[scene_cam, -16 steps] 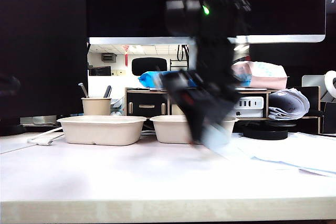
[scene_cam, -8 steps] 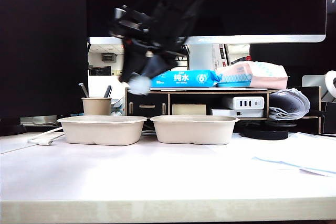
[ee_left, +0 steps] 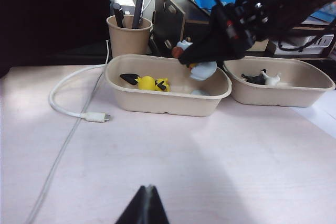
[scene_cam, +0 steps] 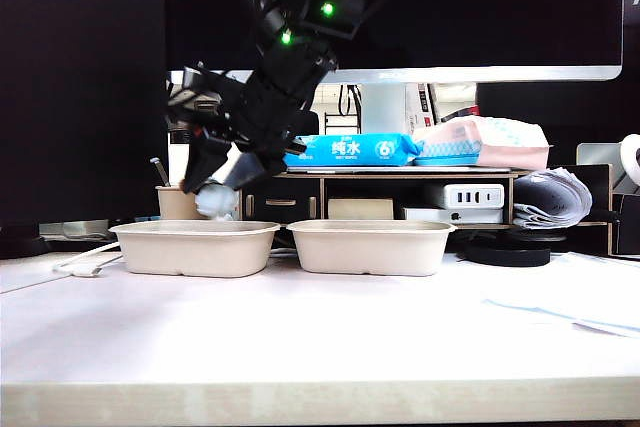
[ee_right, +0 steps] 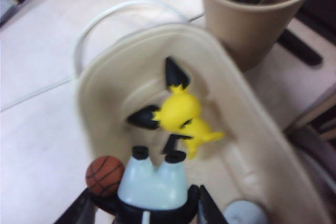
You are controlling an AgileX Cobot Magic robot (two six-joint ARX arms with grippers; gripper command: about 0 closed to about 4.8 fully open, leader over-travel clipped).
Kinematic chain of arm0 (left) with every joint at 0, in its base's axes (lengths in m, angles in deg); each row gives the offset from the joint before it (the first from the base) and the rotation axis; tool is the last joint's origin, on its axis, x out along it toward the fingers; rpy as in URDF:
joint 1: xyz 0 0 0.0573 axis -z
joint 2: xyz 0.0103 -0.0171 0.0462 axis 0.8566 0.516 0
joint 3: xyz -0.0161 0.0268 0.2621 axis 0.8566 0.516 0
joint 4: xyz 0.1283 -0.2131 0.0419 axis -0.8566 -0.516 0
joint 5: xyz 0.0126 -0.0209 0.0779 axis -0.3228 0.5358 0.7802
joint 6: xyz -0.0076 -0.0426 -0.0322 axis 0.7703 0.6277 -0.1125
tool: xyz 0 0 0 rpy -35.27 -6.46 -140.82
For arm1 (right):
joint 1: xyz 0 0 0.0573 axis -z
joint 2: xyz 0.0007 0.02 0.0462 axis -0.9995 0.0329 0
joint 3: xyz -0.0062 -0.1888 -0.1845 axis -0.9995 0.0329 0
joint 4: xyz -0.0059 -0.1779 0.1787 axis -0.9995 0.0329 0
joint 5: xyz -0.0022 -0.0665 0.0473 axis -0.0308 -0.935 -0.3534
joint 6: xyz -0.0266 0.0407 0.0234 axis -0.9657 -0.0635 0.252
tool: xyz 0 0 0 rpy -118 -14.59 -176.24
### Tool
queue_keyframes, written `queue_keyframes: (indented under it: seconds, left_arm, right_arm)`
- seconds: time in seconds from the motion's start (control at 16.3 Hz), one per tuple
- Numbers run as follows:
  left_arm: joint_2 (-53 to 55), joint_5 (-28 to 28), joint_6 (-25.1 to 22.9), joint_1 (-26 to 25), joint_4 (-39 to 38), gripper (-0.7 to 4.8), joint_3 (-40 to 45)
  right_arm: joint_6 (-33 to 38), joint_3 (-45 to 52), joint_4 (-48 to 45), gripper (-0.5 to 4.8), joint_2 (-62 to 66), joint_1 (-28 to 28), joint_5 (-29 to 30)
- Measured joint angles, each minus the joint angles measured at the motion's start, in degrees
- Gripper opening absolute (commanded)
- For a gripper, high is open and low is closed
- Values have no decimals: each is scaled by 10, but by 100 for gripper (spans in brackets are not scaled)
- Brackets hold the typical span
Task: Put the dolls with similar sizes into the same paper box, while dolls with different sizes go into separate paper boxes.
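Note:
My right gripper [ee_right: 144, 211] reaches across and is shut on the pale-blue-and-white doll [ee_right: 152, 184], which carries a small orange basketball [ee_right: 105, 175]. The doll [scene_cam: 215, 199] hangs just above the left paper box [scene_cam: 195, 247]. In that box [ee_left: 157, 103] lies the yellow doll [ee_left: 149, 83], to the left of the held one [ee_left: 202, 69]. The right paper box [ee_left: 294, 95] holds the black doll [ee_left: 254, 78] and the tiny white doll [ee_left: 271, 78]. My left gripper [ee_left: 148, 190] is shut and empty, low over the table in front of the boxes.
A beige pen cup [ee_left: 128, 35] stands just behind the left box. A white cable [ee_left: 68, 111] lies on the table beside that box. A small pale round thing [ee_right: 241, 213] rests inside it. Drawers, tissue packs and papers [scene_cam: 560, 292] fill the back and right.
My right arm has swung from the middle of the table up and leftwards, then come down over the left box, carrying the pale-blue doll all the way.

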Motion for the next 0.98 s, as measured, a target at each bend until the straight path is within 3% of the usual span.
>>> queue_keyframes:
  seconds: [0.18, 0.25, 0.43, 0.49, 0.62, 0.8, 0.98]
  left_arm:
    - [0, 0, 0, 0, 0, -5, 0]
    - [0, -3, 0, -8, 0, -5, 0]
    - [0, -4, 0, -71, 0, -5, 0]
    - [0, -4, 0, -97, 0, -5, 0]
    - [0, -1, 0, -137, 0, -5, 0]
    - [0, -2, 0, -142, 0, -5, 0]
    - [0, -2, 0, -142, 0, -5, 0]
  right_arm:
    - [2, 0, -3, 255, 3, 4, -14]
    - [2, -3, -5, 227, 3, 5, -14]
    - [3, -4, 16, 28, -10, 9, -14]
    - [2, -4, 28, -6, -25, 10, -14]
    - [0, -5, 46, -6, -67, 9, -13]
    - [-11, -1, 108, -6, -133, 9, -7]
    - [-23, 115, 100, -6, -253, 7, -13]
